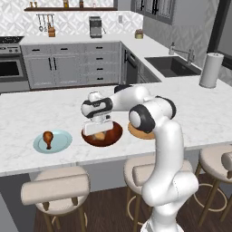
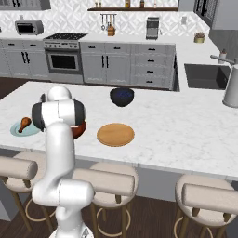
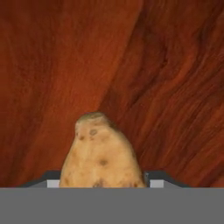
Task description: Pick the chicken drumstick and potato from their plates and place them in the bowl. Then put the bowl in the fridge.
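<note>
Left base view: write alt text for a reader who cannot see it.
A white arm holds its gripper low over a reddish-brown bowl on a marble island, a potato at its fingers. A drumstick lies on a blue-green plate to the left; a tan plate sits right of the bowl.

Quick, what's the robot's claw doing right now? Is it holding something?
Gripper: low over the wide reddish-brown wooden bowl, jaws either side of the small tan oval potato; whether it grips or has let go cannot be told.
</note>
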